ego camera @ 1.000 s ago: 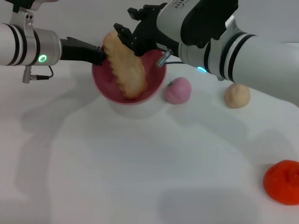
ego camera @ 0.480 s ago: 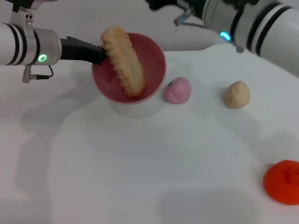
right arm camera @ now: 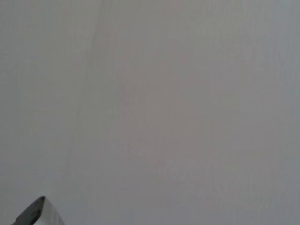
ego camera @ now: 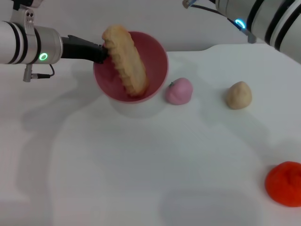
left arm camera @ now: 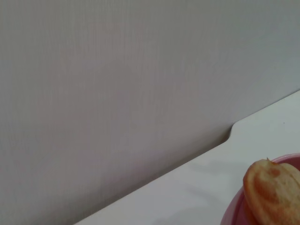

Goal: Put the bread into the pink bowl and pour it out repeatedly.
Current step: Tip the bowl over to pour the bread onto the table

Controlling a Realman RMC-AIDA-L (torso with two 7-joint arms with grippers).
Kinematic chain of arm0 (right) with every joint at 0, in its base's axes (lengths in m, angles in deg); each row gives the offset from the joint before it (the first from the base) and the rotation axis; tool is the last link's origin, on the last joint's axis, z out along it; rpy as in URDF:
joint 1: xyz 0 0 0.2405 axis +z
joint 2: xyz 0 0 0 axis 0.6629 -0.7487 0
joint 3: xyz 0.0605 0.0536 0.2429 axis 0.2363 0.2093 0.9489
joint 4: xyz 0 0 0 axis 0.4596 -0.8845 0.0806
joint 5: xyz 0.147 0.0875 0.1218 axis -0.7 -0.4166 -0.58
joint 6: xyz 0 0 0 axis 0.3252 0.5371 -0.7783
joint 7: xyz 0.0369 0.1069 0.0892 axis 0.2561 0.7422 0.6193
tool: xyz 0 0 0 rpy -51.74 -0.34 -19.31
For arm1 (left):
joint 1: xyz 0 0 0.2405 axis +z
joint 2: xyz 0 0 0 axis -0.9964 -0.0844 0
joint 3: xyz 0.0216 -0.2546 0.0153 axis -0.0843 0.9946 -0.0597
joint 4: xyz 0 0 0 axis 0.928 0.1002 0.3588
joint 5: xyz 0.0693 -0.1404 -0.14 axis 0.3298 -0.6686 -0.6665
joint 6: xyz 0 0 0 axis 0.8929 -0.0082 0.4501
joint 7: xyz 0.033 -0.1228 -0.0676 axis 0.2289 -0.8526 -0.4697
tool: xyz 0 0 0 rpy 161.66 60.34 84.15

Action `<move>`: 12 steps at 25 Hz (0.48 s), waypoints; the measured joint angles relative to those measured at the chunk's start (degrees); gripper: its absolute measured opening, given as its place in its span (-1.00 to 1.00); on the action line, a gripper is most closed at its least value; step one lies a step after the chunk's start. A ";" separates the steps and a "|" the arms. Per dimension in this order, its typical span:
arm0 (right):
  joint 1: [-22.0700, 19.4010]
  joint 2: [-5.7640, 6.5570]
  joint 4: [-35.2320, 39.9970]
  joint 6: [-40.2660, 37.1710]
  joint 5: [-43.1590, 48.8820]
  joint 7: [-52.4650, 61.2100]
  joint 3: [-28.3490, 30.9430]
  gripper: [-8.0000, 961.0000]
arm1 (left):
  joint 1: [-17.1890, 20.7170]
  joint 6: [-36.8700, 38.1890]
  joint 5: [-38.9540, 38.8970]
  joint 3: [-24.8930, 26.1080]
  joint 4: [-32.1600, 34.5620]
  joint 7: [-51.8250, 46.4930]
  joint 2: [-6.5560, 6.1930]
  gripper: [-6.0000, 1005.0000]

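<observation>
White tabletop (ego camera: pixel 141 179) is stretching out below me, with a plain grey wall (left arm camera: pixel 117 70) standing behind it.

Far on my left side, my left gripper (ego camera: pixel 99 52) is reaching in level from that edge and meeting the far-left rim of the pink bowl (ego camera: pixel 157 70). Its dark fingers are closing on that rim, pinching it, and the bowl is sitting tipped so that its mouth is facing toward my head camera. The bread (ego camera: pixel 125 61) is lying slanted inside the bowl, tan underside showing, its upper end poking above the rim right beside my fingertips and its lower end resting against the bowl's inner wall. My left wrist camera is catching only the rounded top of the bread (left arm camera: pixel 274 190) and a sliver of pink rim (left arm camera: pixel 234 213).

Just beside the bowl on its right, a small pink fruit (ego camera: pixel 179 91) is sitting on the table. Farther right, a beige lump (ego camera: pixel 238 95) is resting apart from it. An orange-red blob (ego camera: pixel 284 182) is lying near the right edge, closer to me.

My right arm (ego camera: pixel 263 19) is hanging high at the upper right; its gripper is out of sight.
</observation>
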 joint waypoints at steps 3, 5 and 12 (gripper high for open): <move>0.62 0.14 -0.15 -0.15 -0.18 0.00 0.07 -0.14 | -0.03 -0.21 0.00 -0.07 -0.02 -0.06 0.00 -0.90; 1.30 0.30 -1.07 -0.56 -0.36 0.14 0.32 -0.14 | -0.10 -0.27 0.00 -0.19 -0.24 -0.34 0.00 -0.90; 2.37 0.53 -2.47 -1.58 -1.06 0.24 0.79 -0.13 | -0.17 -0.34 0.00 -0.31 -0.68 -1.01 0.08 -0.90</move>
